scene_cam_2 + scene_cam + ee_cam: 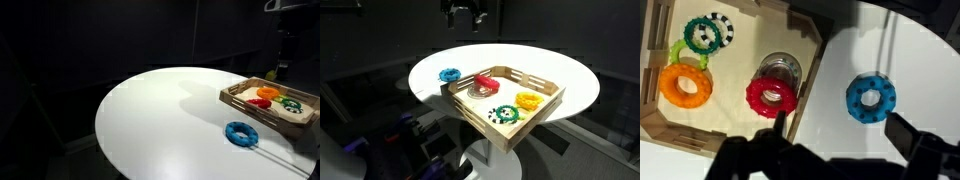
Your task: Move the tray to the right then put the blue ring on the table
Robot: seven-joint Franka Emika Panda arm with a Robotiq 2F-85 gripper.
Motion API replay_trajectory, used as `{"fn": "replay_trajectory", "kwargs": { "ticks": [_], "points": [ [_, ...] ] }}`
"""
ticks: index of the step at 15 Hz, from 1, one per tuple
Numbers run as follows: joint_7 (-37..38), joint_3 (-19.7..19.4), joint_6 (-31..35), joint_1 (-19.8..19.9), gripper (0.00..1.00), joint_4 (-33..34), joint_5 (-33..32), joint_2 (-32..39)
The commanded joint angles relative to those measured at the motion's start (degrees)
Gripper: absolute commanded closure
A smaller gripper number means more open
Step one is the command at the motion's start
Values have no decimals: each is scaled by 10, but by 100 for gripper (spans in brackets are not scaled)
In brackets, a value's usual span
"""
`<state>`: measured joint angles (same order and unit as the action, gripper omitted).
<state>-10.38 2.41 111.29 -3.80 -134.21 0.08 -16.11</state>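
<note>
The blue ring [871, 98] lies flat on the white table [570, 75], just outside the light-wood tray [548, 93]. It shows in both exterior views [450, 74] [240, 132]. My gripper [845, 132] is open and empty, high above the table, with its dark fingers either side of a bare spot just below the blue ring in the wrist view. It shows at the top of an exterior view [466, 14]. The tray [812, 75] sits on the table [160, 110] and also shows at the right edge of an exterior view [243, 96].
Inside the tray lie a red ring [771, 97], an orange-yellow ring [686, 85], a green beaded ring [685, 52], a black-and-white ring [708, 32] and a clear round piece [780, 70]. The surroundings are dark.
</note>
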Motion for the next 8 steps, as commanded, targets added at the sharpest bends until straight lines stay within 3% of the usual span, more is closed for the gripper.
{"fn": "replay_trajectory", "kwargs": {
  "ticks": [1, 8],
  "points": [
    [38, 2, -42, 3, 0, 26, -4, -30],
    [29, -1, -35, -1, 0, 23, 0, -34]
  ]
}}
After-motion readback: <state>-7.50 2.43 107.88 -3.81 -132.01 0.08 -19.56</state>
